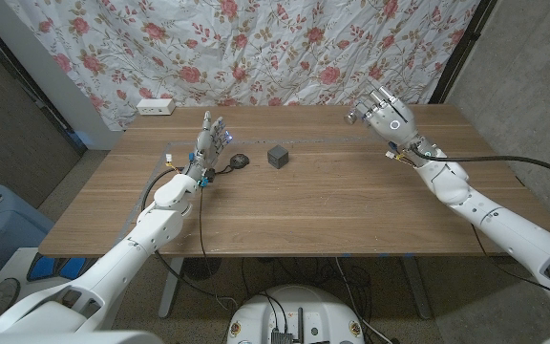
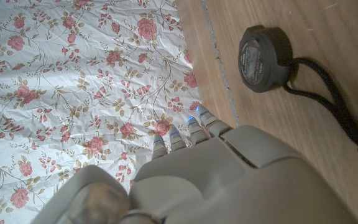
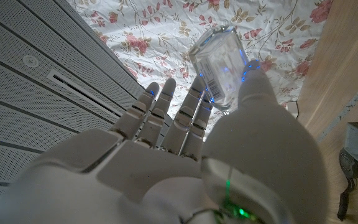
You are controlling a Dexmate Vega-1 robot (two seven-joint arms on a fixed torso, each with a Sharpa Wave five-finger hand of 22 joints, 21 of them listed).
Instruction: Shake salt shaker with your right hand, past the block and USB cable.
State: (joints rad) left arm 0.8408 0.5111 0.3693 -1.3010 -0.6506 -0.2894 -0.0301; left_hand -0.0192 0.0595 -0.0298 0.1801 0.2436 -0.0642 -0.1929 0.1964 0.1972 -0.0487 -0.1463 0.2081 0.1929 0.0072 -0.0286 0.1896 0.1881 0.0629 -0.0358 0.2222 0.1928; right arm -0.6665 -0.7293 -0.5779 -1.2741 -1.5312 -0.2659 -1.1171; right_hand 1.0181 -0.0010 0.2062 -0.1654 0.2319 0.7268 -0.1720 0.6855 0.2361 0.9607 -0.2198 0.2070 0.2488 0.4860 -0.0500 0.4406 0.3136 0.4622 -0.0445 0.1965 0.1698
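Both hands are showing: right hand [image 1: 387, 117] is gripping the salt shaker [image 3: 219, 67] aloft, left hand [image 1: 209, 141] is standing empty, fingers apart, beside the USB cable [image 1: 238, 161] and block [image 1: 277, 156]

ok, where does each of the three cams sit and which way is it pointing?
Head view: fixed on the robot's head, looking down over the wooden table; both arms enter from the bottom corners, left hand, right hand.
Left wrist view: behind the left hand, facing the round black USB cable reel and the floral curtain.
Right wrist view: behind the right hand, which holds the clear glass salt shaker.
Shared: the reel shows in head and left wrist views.
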